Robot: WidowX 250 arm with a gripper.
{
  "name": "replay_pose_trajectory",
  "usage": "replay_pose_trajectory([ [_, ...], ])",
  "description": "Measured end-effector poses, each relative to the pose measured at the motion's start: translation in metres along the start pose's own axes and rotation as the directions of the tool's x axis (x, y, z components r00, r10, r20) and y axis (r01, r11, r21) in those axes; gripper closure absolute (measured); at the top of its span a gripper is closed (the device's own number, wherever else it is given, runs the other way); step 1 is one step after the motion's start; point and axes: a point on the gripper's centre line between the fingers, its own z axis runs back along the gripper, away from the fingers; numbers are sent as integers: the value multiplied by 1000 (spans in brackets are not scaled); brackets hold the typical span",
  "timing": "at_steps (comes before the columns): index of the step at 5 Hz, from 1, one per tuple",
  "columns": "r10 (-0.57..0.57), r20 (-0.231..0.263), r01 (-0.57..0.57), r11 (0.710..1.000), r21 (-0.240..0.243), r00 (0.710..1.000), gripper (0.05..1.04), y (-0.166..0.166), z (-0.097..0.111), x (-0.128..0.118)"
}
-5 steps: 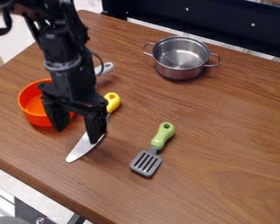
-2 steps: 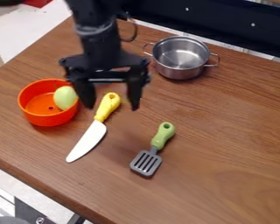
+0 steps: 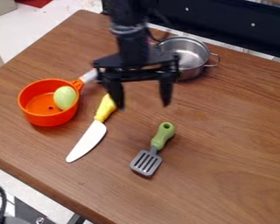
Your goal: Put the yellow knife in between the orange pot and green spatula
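One yellow-handled knife (image 3: 96, 126) with a white blade lies between the orange plastic pot (image 3: 46, 119) and the green-handled slotted spatula (image 3: 155, 146), tip toward the near-left edge of the wooden surface (image 3: 230, 135). Placing looks done; next, the black gripper (image 3: 143, 105), fingers wide apart around nothing, need only draw clear. The orange pot holds a pale green egg-shaped toy (image 3: 64, 97); a steel pot (image 3: 192, 72) stands near the far edge.

Pale floor (image 3: 40, 27) around a brown wooden table (image 3: 236, 144).

Bright light leaves soft shadows on the tabletop (image 3: 224, 144) and highlights inside the steel pot (image 3: 193, 57).
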Motion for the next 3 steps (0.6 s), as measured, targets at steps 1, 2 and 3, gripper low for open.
replay_pose_trajectory([
  [1, -5, 27, 5, 1000, -15, 1000, 85, -28, -6, 3],
  [2, -1, 45, 1, 1000, -16, 999, 85, -55, -17, 12],
  [3, 6, 51, -6, 1000, 8, 999, 85, -80, -33, 26],
])
